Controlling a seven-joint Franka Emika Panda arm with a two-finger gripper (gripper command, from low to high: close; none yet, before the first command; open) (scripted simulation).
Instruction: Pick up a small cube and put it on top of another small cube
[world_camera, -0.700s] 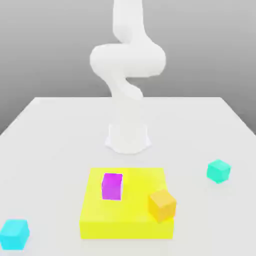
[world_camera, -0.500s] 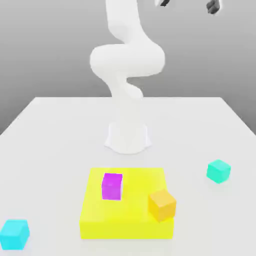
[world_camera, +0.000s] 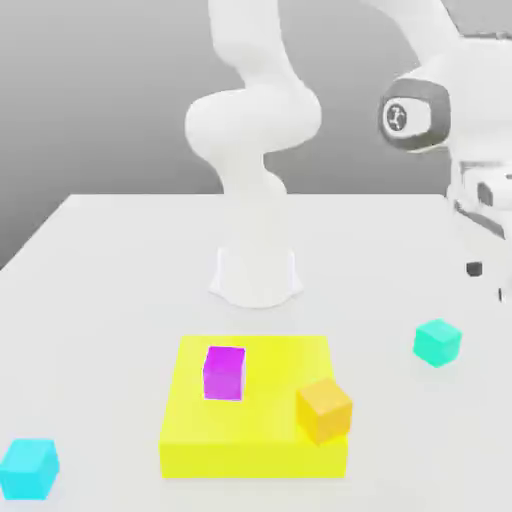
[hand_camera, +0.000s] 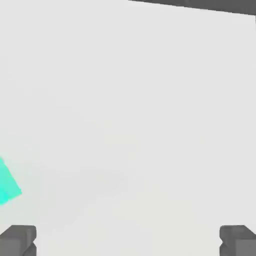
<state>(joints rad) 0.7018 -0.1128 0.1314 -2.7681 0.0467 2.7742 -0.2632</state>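
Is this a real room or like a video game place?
It looks like a computer-made test scene, not a real room: a plain white table against blank grey, a smooth white robot arm, and flat-coloured blocks such as the teal cube and the yellow slab.

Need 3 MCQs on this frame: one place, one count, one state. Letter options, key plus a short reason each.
1. The magenta cube sits:
A) on the yellow block
B) on bare table
C) on the orange cube

2. Small cubes in the exterior view:
A) two
B) four
C) six

3. The claw is:
A) shut on a cube
B) open, holding nothing
C) shut, empty

Key: A, it rests on the yellow top; B, magenta, orange, teal cube, cyan cube; B, fingers wide apart, nothing between.
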